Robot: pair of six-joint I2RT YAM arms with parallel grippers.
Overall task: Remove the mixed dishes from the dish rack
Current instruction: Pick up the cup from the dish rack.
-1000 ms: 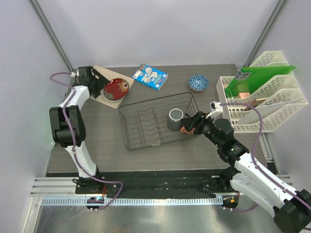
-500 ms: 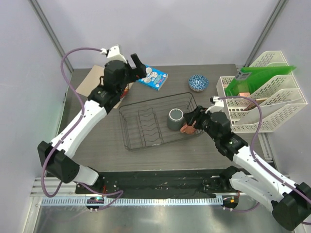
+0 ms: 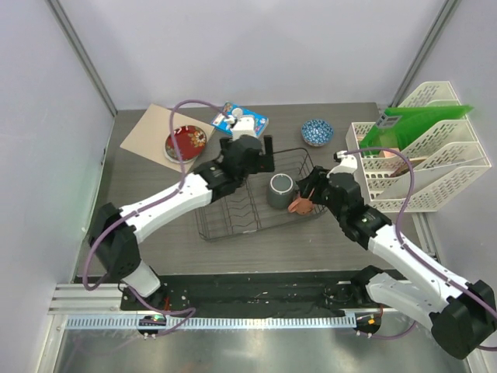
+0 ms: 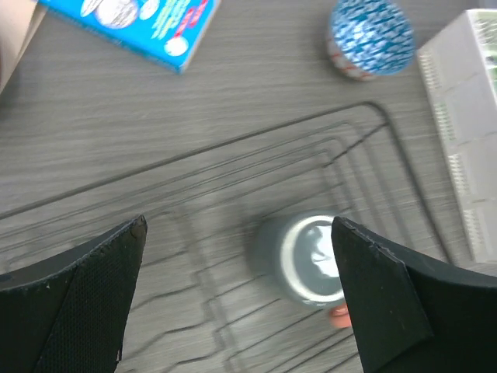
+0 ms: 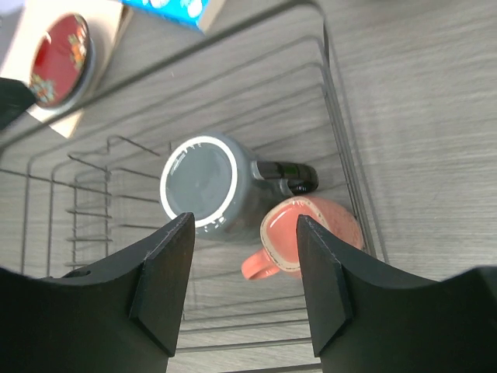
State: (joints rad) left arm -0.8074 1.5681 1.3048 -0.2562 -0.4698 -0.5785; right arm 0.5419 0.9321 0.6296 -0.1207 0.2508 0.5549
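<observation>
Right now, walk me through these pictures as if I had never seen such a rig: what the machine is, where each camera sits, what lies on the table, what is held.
A left arm and a right arm are bolted at the table's near edge, each ending in a two-finger gripper. One picture looks down from above; two come from wrist cameras, black fingers framing them. In the black wire dish rack sit a dark grey mug and a pinkish-brown mug. Outside it lie a red plate, a blue-and-white bowl, a blue packet and a white file organiser. The left gripper and right gripper hover open over the rack; nothing is held.
</observation>
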